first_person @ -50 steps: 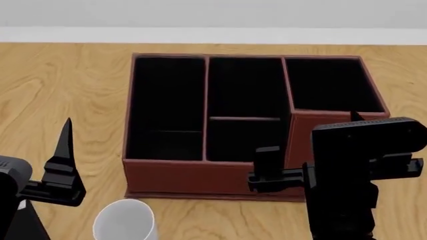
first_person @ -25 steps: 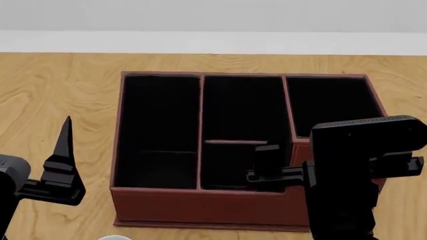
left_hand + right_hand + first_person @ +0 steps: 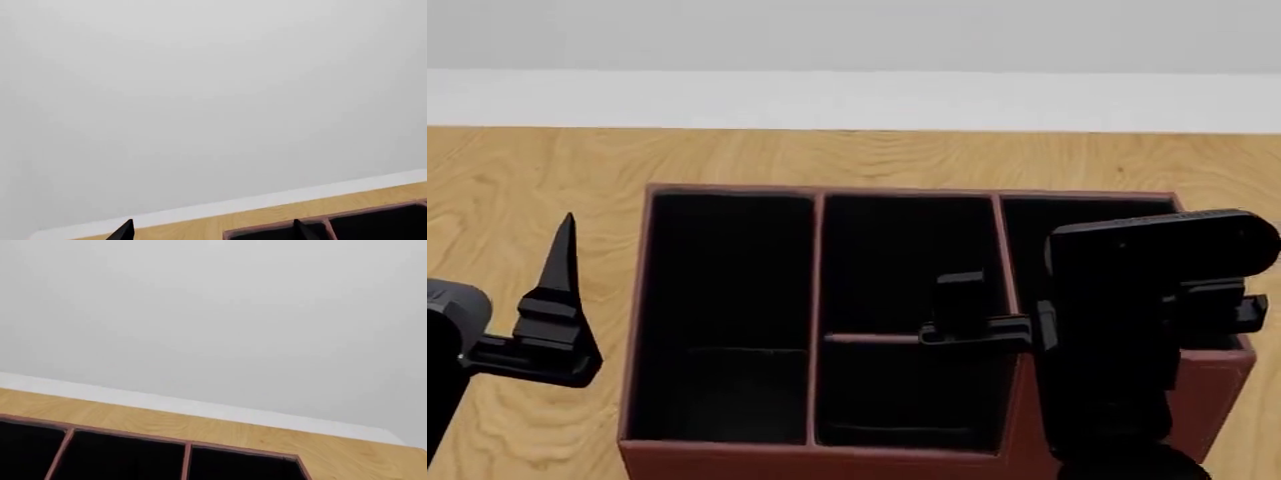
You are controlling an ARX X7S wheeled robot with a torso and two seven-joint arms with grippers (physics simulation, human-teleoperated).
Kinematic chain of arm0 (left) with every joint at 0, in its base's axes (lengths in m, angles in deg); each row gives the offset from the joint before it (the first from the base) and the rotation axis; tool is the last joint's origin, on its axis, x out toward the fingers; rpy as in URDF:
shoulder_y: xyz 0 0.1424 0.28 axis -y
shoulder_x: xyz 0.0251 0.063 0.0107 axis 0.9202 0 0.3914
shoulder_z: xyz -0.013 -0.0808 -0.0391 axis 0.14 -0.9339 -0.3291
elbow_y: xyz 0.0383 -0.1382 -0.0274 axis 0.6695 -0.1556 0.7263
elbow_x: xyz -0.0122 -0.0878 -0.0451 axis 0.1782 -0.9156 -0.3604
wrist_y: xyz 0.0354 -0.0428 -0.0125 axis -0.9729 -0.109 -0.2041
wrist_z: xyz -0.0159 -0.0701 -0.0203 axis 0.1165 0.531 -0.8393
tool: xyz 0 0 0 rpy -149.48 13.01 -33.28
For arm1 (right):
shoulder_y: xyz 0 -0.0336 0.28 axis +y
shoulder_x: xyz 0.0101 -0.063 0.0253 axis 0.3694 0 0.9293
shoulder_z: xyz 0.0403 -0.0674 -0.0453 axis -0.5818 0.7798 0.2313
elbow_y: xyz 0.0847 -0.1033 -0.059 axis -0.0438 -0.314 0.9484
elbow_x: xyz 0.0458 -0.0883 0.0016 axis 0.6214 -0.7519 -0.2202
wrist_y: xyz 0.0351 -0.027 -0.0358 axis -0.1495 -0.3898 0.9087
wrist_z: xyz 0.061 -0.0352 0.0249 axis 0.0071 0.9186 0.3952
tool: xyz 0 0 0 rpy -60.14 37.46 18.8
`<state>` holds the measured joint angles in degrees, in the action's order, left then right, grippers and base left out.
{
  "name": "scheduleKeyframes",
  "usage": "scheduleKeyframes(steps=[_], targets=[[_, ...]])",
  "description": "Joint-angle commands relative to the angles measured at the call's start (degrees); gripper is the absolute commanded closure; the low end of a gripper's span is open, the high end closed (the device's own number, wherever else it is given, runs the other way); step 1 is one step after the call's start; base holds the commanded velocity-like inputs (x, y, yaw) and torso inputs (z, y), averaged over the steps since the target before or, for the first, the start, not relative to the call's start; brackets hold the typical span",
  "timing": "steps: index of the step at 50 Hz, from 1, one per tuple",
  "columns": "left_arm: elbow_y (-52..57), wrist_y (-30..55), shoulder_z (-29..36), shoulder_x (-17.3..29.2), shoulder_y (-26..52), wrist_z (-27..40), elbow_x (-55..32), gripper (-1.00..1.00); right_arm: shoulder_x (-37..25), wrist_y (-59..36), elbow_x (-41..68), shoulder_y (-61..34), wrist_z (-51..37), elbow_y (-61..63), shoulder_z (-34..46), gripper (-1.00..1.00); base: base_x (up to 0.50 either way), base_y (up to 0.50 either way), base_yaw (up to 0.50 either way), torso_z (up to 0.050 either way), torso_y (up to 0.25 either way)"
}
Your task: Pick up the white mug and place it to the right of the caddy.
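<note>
Your left tool (image 3: 541, 330) hangs over the left part of the bench (image 3: 534, 200), just off the caddy's left wall, with one thin black finger (image 3: 562, 262) pointing up toward the far edge; its wrist view shows two dark fingertips (image 3: 124, 230) standing apart with nothing between them, so that tool is spread and empty. The same wrist view is mostly pale wall (image 3: 200, 90), with a strip of white skirting (image 3: 280, 200) and a sliver of the bench's far edge below it. Next comes the caddy (image 3: 821, 195), a reddish-brown box with black-lined compartments, sitting square to the far edge and filling the middle of the bench (its near wall runs off the bottom of your head view). A horizontal shelf (image 3: 874, 339) divides the middle compartment. Your right tool (image 3: 968, 320) hovers above the caddy's middle and right compartments, its bulky black body covering much of the right one; from these views you cannot tell whether its fingers are apart or together, since its own wrist view shows only wall, skirting, bench and the caddy's far rim. The white mug appears in none of your three views, so its place cannot be told.
</note>
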<state>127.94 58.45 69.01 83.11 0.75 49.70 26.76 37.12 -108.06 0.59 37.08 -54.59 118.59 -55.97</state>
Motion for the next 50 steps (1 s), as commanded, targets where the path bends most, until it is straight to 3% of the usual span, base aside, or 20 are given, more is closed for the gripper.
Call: scheduleKeyframes(steps=[1, 27, 50], targets=[[-2.68, 0.66, 0.21, -0.29, 3.13, -0.16, -0.7, -1.0, 0.17, 0.21, 0.38, -2.59, 0.2, -2.96, 0.48, -1.0, 0.21, -0.02, 0.0, 0.0, 0.0], [-13.61, -0.89, 2.03, -0.24, 12.47, 0.06, 0.5, -1.0, -0.34, 4.69, 2.2, -12.32, 5.26, -18.16, 3.58, -1.0, 0.02, 0.0, 0.0, 0.0, 0.0], [-15.35, 1.11, 3.22, 0.18, 17.85, 0.6, 0.65, -1.0, -5.7, -17.38, 14.46, -19.57, 17.93, -7.21, 7.43, -1.0, 0.0, 0.0, 0.0, 0.0, 0.0]])
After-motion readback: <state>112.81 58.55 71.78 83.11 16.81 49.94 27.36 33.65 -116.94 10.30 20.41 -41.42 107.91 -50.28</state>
